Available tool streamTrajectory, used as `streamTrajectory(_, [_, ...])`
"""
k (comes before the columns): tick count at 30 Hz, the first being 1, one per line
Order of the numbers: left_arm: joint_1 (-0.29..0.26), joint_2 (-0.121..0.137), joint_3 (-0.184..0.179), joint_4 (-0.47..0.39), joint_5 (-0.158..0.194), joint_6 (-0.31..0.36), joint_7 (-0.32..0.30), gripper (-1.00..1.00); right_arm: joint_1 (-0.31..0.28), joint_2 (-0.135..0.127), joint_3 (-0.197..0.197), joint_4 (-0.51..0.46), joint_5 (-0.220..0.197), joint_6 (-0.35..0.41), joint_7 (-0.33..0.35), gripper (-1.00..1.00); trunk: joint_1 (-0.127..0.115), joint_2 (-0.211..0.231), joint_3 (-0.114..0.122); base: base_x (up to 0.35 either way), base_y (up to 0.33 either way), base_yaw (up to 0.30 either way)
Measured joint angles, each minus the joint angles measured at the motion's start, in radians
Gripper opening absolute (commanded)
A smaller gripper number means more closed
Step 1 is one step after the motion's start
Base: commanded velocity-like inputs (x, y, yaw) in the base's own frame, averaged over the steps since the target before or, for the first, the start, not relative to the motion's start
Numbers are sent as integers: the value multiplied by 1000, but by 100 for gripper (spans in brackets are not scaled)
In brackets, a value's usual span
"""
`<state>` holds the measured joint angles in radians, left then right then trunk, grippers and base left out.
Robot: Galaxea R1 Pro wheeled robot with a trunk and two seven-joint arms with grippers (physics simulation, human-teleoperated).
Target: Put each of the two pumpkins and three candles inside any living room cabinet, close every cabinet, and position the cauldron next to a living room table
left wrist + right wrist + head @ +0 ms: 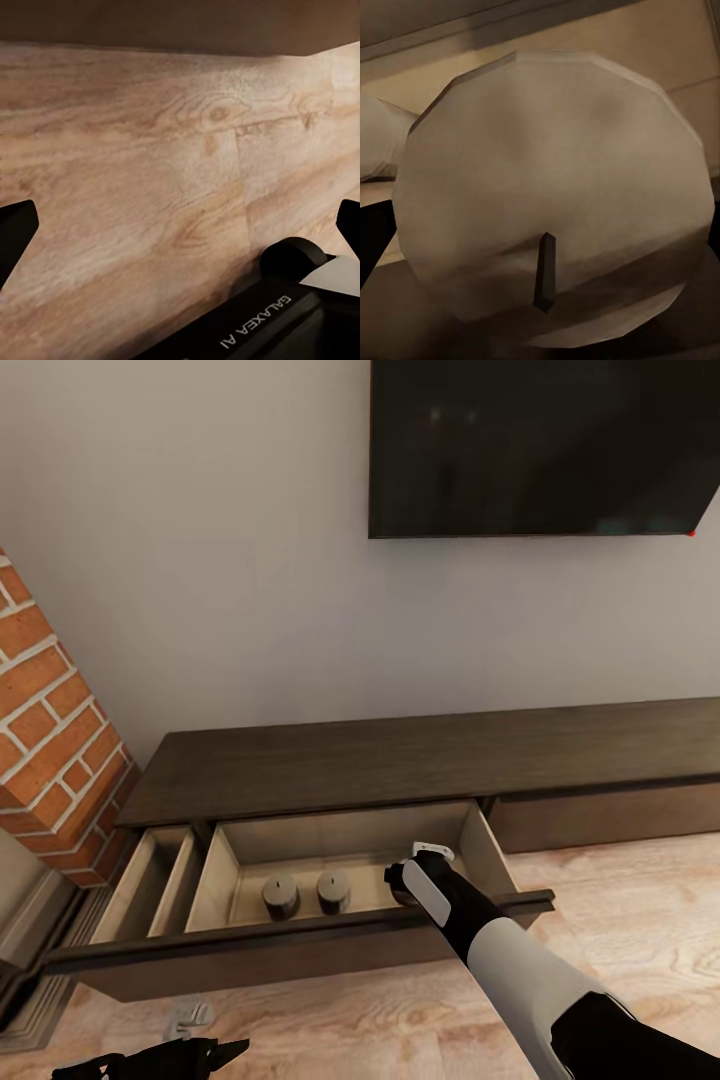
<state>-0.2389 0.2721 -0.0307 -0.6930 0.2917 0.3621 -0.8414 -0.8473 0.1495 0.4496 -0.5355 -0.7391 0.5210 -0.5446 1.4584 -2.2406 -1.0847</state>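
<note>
**Obs. 1:** Nearest the right wrist lens sat a candle (555, 202), its pale faceted top and short dark wick almost against the camera, with a second candle's edge (379, 142) just beside it. Was the right claw clamped on it?

**Obs. 2:** Could not tell. In the head view the right claw (405, 885) was down inside the open drawer (300, 838) of the cabinet (420, 755), and its fingertips were hidden behind the wrist. Dark corners at the wrist frame's edge hinted at fingers standing either side of the candle; contact not visible.

**Obs. 1:** Position of the candle relative to the claw?

**Obs. 2:** Directly ahead of it along the finger line, upright, long axis vertical, wick up. It was on or just above the pale drawer floor; which of the two, not resolvable. Two more candles (281, 895) (333, 890) stood upright on that floor, side by side, to the left of the claw.

**Obs. 1:** Left arm?

**Obs. 2:** Left claw (215, 1050) was low over the wood floor (150, 150) in front of the cabinet, fingers spread apart, empty. Right arm clearly the nearer to the drawer.

**Obs. 1:** Judgement: candle stage near done; drawer not yet shut. No pumpkins seen in these pictures.
</note>
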Motion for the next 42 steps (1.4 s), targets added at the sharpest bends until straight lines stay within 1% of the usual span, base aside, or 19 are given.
streamTrajectory(2, [0,0,0,0,0,0,0,100,0,0,0,0,0,0,0,-100,8,-14,-6,0,0,0])
streamTrajectory(33, [0,1,0,0,2,0,-1,100,0,0,0,0,-1,0,0,-100,8,-14,-6,18,11,0])
streamTrajectory(37, [0,0,0,0,2,0,-1,100,0,0,0,0,-2,0,0,-100,23,-42,-19,0,0,0])
streamTrajectory(40, [0,0,0,0,2,1,-1,100,0,0,0,0,-1,-1,0,-100,23,-42,-19,0,0,0])
streamTrajectory(42, [0,0,0,0,2,1,-1,100,0,0,0,0,-2,-1,0,-100,31,-56,-25,0,0,0])
